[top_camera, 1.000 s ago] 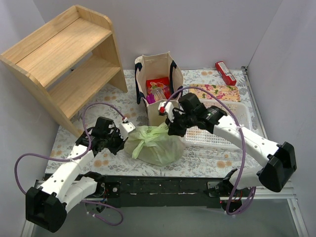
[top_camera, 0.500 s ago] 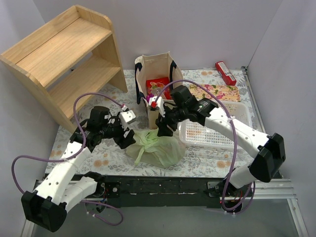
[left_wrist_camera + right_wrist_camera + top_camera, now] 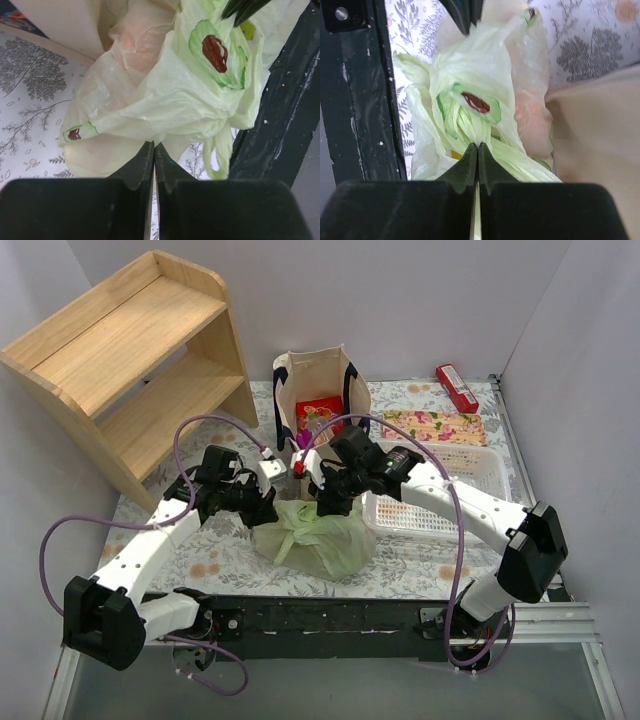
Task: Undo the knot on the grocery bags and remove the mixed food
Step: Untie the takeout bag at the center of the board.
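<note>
Pinching from both sides: your left gripper [image 3: 154,154] has its jaws pressed together on a fold of the bag [image 3: 150,95], high on the bag's side, with film caught at the tips. Your right gripper [image 3: 477,154] is clamped the same way on the bunched strands of green film at the bag's top. Neither jaw shows a gap.

From the top view, the bag sits on the table [image 3: 220,555] between the two grippers, close to the black rail [image 3: 330,615] at the near edge. Its back is up against the tote [image 3: 318,380].

The knot [image 3: 220,124] reads as tied. In the left wrist view the handles draw into a twist on the rail side, and one loop hangs below it.

A pale orange shape shows through the film near the tote. You can't tell from here what it is.

The tote stands upright and open, with a red packet [image 3: 320,408] visible inside.

The basket [image 3: 440,495] lies just right of the bag, partly under your right arm. The shelf [image 3: 130,360] stands at far left, well apart from the bag.
</note>
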`<act>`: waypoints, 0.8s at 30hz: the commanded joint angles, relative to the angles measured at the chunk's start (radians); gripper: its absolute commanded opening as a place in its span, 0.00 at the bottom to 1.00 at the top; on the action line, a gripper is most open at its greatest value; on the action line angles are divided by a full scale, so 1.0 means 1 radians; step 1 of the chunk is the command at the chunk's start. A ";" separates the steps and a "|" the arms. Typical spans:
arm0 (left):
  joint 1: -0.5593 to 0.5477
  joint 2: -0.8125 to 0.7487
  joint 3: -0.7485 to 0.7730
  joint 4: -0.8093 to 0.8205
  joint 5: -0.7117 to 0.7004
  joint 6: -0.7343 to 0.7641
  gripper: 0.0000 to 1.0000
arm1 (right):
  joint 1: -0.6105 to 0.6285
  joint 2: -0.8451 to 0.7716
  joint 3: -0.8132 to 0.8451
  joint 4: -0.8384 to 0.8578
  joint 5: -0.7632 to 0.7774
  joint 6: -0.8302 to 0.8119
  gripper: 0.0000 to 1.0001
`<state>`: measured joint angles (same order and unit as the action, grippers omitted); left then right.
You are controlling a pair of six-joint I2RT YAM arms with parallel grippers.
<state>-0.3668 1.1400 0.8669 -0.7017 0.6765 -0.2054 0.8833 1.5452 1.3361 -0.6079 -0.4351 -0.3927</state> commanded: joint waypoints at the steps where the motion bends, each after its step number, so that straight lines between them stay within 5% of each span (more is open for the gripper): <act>1: 0.009 -0.089 -0.012 -0.002 -0.074 -0.009 0.00 | -0.044 -0.086 -0.031 0.037 0.070 0.023 0.01; 15: 0.025 -0.154 -0.100 0.013 -0.193 -0.082 0.00 | -0.118 -0.293 -0.098 -0.098 0.067 -0.069 0.01; 18: 0.025 -0.126 -0.018 0.007 -0.200 -0.069 0.06 | -0.118 -0.336 -0.150 -0.017 0.071 -0.025 0.24; 19: 0.025 -0.111 0.019 -0.007 -0.169 -0.066 0.21 | -0.118 -0.344 -0.152 -0.004 0.103 -0.023 0.43; 20: 0.025 -0.097 0.064 -0.043 -0.149 -0.060 0.42 | -0.119 -0.356 -0.153 0.006 0.110 -0.038 0.50; 22: 0.022 -0.065 0.153 -0.073 -0.108 -0.043 0.51 | -0.118 -0.365 -0.163 0.063 0.092 -0.064 0.69; 24: -0.001 -0.059 0.179 -0.091 -0.046 -0.032 0.59 | -0.116 -0.350 -0.160 0.094 0.037 -0.109 0.75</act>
<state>-0.3496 1.0763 0.9295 -0.7589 0.5243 -0.2665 0.7715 1.2102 1.1748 -0.6453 -0.3489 -0.4431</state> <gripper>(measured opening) 0.538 0.698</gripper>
